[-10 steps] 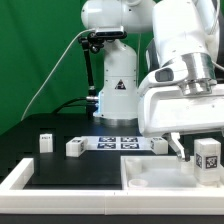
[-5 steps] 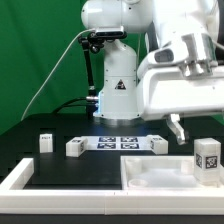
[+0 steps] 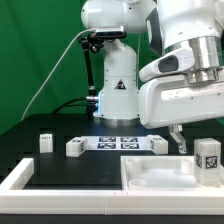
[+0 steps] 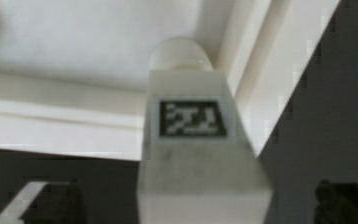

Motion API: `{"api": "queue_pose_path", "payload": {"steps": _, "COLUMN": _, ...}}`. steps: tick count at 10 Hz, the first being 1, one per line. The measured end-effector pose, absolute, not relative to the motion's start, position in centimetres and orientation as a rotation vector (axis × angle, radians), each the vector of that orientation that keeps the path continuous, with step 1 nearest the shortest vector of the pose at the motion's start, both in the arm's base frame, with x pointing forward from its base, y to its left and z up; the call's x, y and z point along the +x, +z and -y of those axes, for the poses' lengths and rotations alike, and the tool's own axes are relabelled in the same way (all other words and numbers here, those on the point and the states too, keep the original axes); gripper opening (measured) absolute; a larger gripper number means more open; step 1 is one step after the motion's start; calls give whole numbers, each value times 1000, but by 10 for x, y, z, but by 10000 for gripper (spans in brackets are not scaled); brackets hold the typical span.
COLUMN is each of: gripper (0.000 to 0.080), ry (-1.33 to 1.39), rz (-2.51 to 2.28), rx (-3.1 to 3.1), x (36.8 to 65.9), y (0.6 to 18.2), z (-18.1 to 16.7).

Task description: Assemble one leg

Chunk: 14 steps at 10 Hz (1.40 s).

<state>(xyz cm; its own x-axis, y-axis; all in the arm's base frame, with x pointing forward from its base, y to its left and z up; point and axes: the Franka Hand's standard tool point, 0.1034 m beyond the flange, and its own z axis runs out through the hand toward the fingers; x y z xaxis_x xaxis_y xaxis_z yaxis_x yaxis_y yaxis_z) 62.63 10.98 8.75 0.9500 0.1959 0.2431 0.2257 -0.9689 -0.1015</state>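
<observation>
Four legs show in the exterior view. The first leg (image 3: 45,141) and second leg (image 3: 75,147) sit on the black table (image 3: 60,165) at that view's left. Next comes one marker board (image 3: 118,143), with the third leg (image 3: 157,146) just right of it. One gripper (image 3: 184,146) hangs near the fourth leg (image 3: 207,155), which stands upright at the near right corner of one large white panel (image 3: 150,180). In the wrist view its fingers (image 4: 25,205) are spread wide on either side of that leg, not touching it and holding nothing.
</observation>
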Motion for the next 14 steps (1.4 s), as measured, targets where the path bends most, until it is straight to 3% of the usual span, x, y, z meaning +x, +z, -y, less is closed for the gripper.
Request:
{"api": "queue_pose_path", "payload": {"steps": 2, "gripper": 649, "ry": -54, "rz": 313, "rx": -2964, "x": 627, "y": 87, "z": -112}}
{"api": "queue_pose_path", "payload": {"steps": 6, "gripper": 618, "ry": -81, "rz": 301, "rx": -2965, "x": 634, "y": 83, "z": -110}}
{"api": "queue_pose_path", "payload": {"steps": 8, "gripper": 336, "ry": -81, "rz": 301, "rx": -2965, "x": 634, "y": 82, "z": -110}}
{"api": "queue_pose_path", "payload": {"steps": 10, "gripper": 290, "ry": -81, "rz": 301, "rx": -2965, "x": 634, "y": 82, "z": -110}}
{"api": "queue_pose_path", "payload": {"steps": 14, "gripper": 291, "ry": -82, "rz": 42, "rx": -2974, "x": 634, "y": 81, "z": -112}}
